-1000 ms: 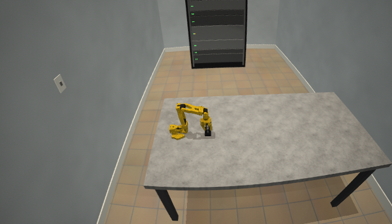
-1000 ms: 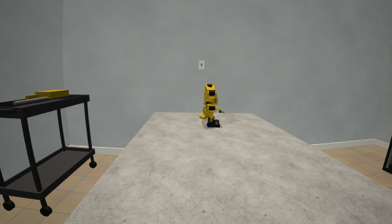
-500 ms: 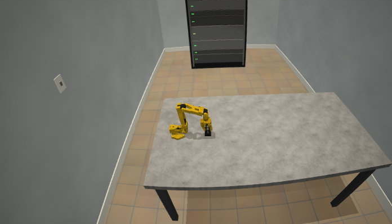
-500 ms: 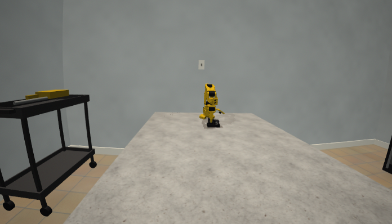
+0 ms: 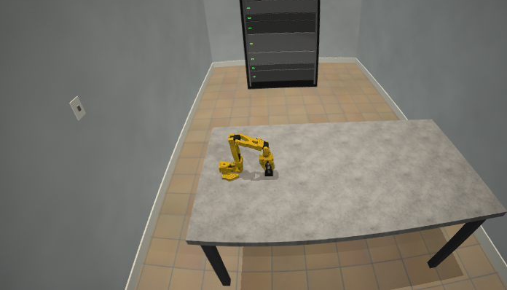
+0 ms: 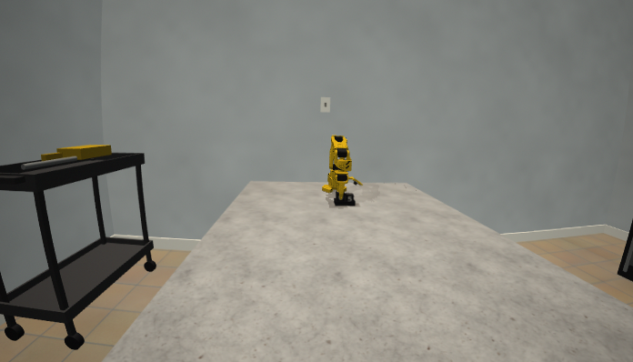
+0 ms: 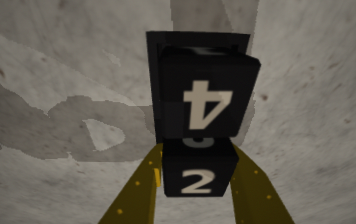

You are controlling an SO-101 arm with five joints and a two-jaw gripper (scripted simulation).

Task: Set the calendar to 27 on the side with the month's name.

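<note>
The black cube marked 2 [image 7: 201, 176] sits between the gripper's fingers, and the gripper [image 5: 268, 168] [image 6: 341, 196] [image 7: 198, 150] is closed on it, one yellow finger at each side. The 2 reads upright in the wrist view; another face of this cube, turned toward the second one, carries a pale figure that is partly covered. Whether its base touches the tray floor cannot be told

The black cube marked 4 [image 6: 349, 197] [image 7: 210, 95] is beyond the fingers, over the black tray [image 5: 268, 174] [image 6: 345, 202] [image 7: 153, 85], with its 4 upside down in the wrist view. The exterior view shows a 5 on its outward side

The tray lies on the grey desk [image 5: 336, 181] [image 6: 355, 268], below the gripper. Its long axis runs up and down the wrist view, and left to right in the exterior one, where the gripper is over the left part and the 5 shows at the right. The yellow arm [image 5: 250, 142] [image 6: 338, 147] arches over from its base [image 5: 225, 166], with the gripper pointing down
</note>
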